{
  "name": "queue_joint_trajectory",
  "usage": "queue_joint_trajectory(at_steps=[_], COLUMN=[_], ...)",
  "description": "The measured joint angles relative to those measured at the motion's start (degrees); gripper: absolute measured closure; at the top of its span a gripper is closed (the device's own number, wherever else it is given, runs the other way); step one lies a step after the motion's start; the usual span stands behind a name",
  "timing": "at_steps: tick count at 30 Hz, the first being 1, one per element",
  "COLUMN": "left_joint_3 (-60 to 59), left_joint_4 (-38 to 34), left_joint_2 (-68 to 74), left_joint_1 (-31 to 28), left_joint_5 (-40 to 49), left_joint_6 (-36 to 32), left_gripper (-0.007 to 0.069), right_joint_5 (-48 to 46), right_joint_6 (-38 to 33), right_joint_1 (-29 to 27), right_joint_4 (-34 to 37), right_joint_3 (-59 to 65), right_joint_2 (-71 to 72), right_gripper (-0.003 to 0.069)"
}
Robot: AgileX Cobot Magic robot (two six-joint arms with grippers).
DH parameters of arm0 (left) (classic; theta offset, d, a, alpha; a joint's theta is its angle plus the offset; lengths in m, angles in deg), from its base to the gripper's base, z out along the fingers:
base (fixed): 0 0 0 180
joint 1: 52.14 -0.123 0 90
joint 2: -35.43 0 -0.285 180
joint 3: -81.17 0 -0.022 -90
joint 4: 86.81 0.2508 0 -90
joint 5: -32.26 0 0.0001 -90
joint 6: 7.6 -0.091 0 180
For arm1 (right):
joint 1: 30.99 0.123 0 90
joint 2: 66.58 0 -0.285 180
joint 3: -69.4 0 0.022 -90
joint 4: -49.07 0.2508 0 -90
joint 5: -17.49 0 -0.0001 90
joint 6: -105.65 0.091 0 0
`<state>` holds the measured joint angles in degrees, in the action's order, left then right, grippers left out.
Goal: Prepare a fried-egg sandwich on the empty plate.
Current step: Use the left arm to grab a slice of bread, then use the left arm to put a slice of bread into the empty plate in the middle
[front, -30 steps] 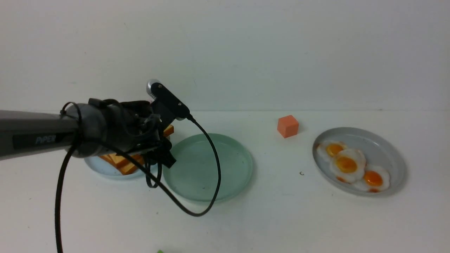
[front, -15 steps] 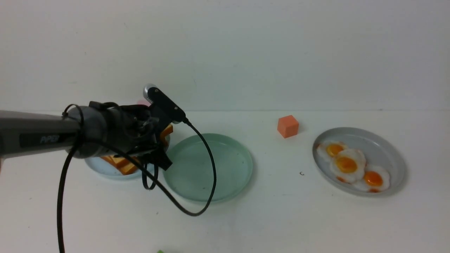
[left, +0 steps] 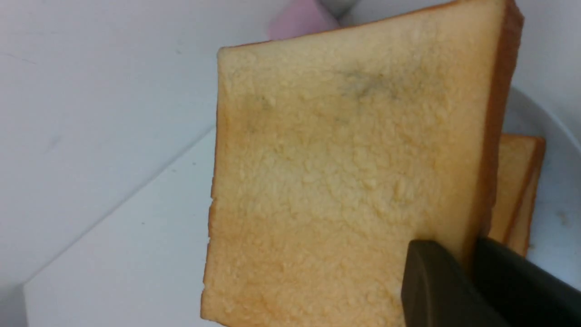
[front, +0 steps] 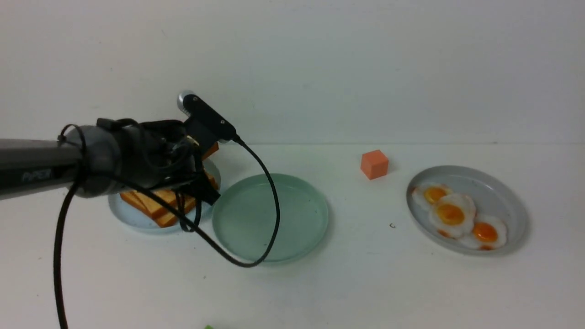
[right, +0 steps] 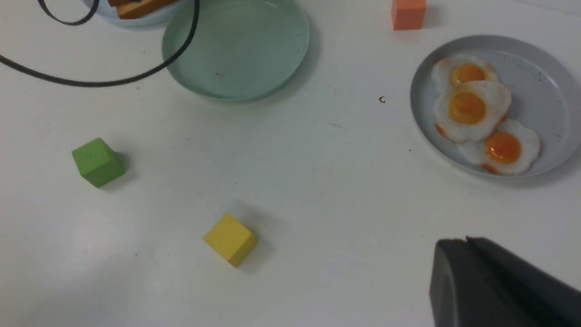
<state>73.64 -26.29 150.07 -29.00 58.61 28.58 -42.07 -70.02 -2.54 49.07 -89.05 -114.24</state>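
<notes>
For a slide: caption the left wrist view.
Left tool pinching one toast slice at its crust; remaining toast on pale blue plate.

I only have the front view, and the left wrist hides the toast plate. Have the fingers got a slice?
Observer: Yes. The left wrist view shows the left fingers pinching one slice by its edge, tilted above the stack.
Operator: And the right arm? It's out of my frame.
Observer: The right fingers are shut, holding nothing.
Operator: Anything on the near table that I miss?
Observer: A yellow cube lies there.
</notes>
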Motion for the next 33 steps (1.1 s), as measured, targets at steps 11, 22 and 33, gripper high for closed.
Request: queue_joint_trajectory(at_steps=[11,22,33], left_joint_3=[-0.1,-2.4,-2.4], left_joint_4=[-7.0,-19.7,-18.4], left_joint_2=[-11.1,-5.4,-0.1], left_joint_1=[4.9,19.4,19.2], left_joint_5=[4.0,3.6,0.6], left_joint_6=[-2.4,-18.9,-19.3], left_gripper=[0.0544,0.0544,0.0544], right_joint_5=[0.0,-0.1,-0.3], right_joint_6=[0.0,0.0,0.0], right_joint_1=[0.0,0.0,0.0], right_joint_4=[-0.8,-2.3,-2.3], right_joint_3=[0.0,0.0,0.0], right_joint_2=[0.0,3.3,4.4], right_gripper=[0.0618,0.0616,0.0616])
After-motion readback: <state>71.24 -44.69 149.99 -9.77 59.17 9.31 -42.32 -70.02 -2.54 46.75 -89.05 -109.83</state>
